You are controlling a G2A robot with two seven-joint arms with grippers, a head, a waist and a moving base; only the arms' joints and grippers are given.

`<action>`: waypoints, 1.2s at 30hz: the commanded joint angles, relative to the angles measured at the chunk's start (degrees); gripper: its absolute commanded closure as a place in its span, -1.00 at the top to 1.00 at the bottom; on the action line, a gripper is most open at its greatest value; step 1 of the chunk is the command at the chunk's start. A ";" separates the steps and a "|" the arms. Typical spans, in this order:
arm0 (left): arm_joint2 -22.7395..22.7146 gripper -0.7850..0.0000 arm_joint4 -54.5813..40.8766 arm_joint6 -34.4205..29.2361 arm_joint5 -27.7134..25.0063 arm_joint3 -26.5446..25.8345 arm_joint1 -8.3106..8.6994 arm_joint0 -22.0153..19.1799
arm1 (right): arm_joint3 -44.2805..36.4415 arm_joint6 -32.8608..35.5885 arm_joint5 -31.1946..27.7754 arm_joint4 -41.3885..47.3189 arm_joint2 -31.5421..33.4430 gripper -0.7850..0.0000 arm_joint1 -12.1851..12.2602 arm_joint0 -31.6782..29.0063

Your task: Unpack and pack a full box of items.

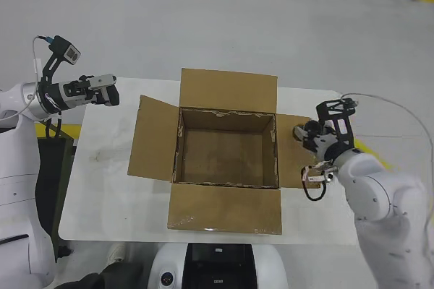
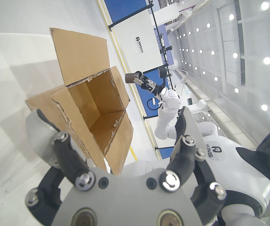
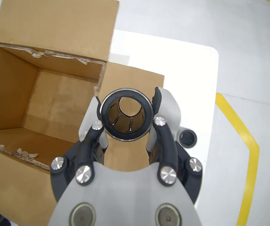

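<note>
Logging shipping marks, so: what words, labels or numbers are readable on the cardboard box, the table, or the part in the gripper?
None on the cardboard box: flaps and inner walls are plain.
None on the metal sleeve held in the right gripper.
None on the table.
The sticker on the left arm's wrist mount: too small to read.

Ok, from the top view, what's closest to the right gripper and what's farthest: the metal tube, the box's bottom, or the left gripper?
1. Metal tube: held in the right gripper, above the box's flap on that side.
2. Box's bottom: middle of the table.
3. Left gripper: open, beyond the box's opposite side.
</note>
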 commanded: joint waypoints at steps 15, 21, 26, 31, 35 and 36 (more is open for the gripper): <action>0.00 1.00 0.00 0.00 0.00 0.00 0.00 0.00 | 11.40 -0.88 1.37 2.48 -20.09 -1.00 -2.99 14.31; 0.00 1.00 0.00 0.00 0.00 0.00 0.00 0.00 | 18.43 -3.24 1.63 5.32 -26.59 -1.00 -4.83 19.17; 0.00 1.00 0.00 0.00 0.00 0.00 0.00 0.00 | 24.33 -4.93 1.24 8.02 -30.50 -1.00 -6.34 22.72; 0.00 1.00 0.00 0.00 0.00 0.00 0.00 0.00 | 30.34 -6.54 1.01 9.94 -34.22 -1.00 -8.02 26.29; 0.00 1.00 0.00 0.00 0.00 0.00 0.00 0.00 | 35.65 -8.32 1.78 11.58 -37.32 -1.00 -9.67 28.91; 0.00 1.00 0.00 0.00 0.00 0.00 0.00 0.00 | 37.11 -8.75 1.91 12.21 -38.08 -1.00 -10.12 29.52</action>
